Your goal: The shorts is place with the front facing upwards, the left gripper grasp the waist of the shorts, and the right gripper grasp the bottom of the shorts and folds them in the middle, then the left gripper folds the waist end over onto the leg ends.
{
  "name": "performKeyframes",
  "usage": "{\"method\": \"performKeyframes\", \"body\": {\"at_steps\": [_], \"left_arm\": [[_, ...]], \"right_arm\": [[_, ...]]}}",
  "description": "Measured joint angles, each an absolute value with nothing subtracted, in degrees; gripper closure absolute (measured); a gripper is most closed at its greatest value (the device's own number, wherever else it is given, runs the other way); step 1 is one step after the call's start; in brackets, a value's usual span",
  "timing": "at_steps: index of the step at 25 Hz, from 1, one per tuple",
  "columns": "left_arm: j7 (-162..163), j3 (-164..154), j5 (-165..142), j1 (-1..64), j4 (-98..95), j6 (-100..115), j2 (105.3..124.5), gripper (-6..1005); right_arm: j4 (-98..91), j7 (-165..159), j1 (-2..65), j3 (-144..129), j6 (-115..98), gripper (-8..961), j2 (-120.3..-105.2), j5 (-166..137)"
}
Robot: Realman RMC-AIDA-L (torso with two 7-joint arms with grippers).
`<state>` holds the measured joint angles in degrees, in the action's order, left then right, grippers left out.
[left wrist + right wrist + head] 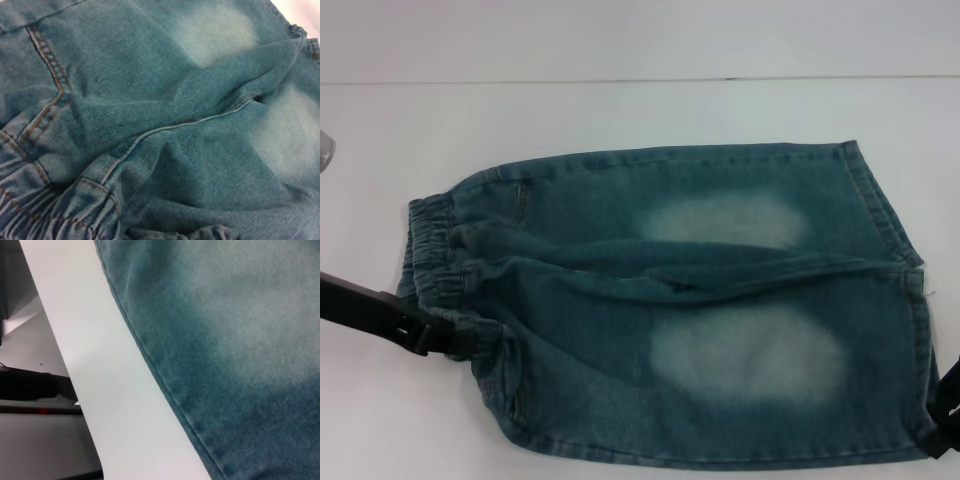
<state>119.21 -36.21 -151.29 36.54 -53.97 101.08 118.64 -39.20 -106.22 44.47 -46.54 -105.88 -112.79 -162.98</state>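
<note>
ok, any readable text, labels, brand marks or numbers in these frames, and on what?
None readable.
The shorts: plain faded denim, with no print, tag or brand mark in any view.
The left gripper and right gripper: bare black, no label showing.
The table: blank white.

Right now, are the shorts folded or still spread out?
Spread out. The shorts lie flat on the table, both legs side by side, waist at one end, hems at the other.

1 shorts [670, 310]; 2 end effectors: left [445, 340], right [945, 425].
</note>
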Motion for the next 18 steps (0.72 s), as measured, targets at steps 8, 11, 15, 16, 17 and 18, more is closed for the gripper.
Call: {"method": "performKeyframes", "body": {"at_steps": [8,11,15,16,17,18], "left_arm": [[119.23,-36.21,-151.11,36.82,-53.99,101.28,118.49,957],[119.45,-36.21,-151.15,37.22,-53.95,101.44,118.36,957],[119.61,-36.21,-151.22,37.65,-53.72,101.62,118.26,956],[119.63,-36.21,-151.24,37.80,-53.56,101.70,118.23,956],[119.66,-36.21,-151.29,38.02,-53.35,101.88,118.18,956],[119.67,-36.23,-151.34,38.17,-53.19,102.17,118.16,956]], "right_arm": [[-39.43,-106.36,44.49,-46.71,-105.30,542,-112.78,-163.22],[-39.53,-106.42,44.48,-46.79,-105.22,674,-112.82,-163.25],[-39.77,-106.66,44.46,-47.09,-105.20,825,-112.92,-163.27],[-39.81,-106.69,44.44,-47.14,-105.20,863,-112.94,-163.28],[-39.84,-106.70,44.41,-47.17,-105.20,901,-112.97,-163.29],[-39.91,-106.72,44.36,-47.22,-105.20,905,-112.98,-163.30]]}}
